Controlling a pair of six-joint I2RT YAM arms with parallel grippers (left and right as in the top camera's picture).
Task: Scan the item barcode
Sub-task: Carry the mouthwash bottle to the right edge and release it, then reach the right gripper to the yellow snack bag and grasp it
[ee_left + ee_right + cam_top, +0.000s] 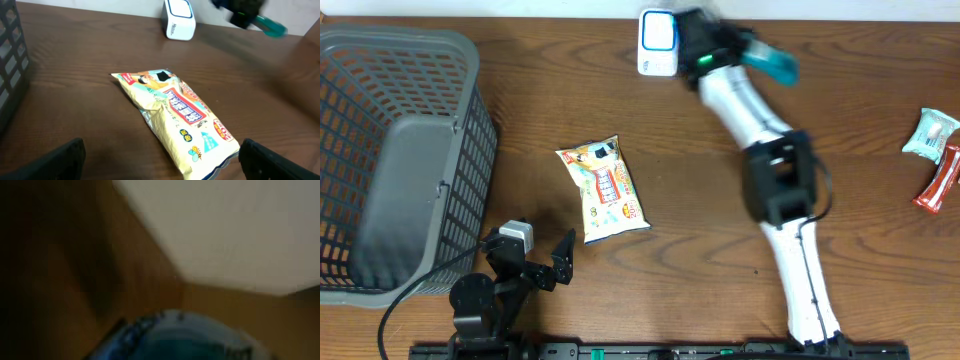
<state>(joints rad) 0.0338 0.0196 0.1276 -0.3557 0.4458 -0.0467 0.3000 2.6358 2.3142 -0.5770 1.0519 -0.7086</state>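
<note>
One snack bag [603, 190] is lying flat at mid-frame, with bare desk [680, 260] opening all around it. One scanner [658, 42] is standing at the top edge, one basket [468, 170] is filling the left, and two small packets [930, 132] are sitting at the right edge. The left jaws are gaping, released, at lower left. The right jaws are blurring beside the scanner, closed on an object.

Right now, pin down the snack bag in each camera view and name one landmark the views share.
Overhead: the snack bag lies left of centre, to the right of the grey basket.
Left wrist: the snack bag fills the middle, lying diagonally.
Right wrist: not in it; the picture is only a blur.
Shared landmark: the white scanner, beyond the bag near the top edge in both the overhead and left wrist views.
</note>
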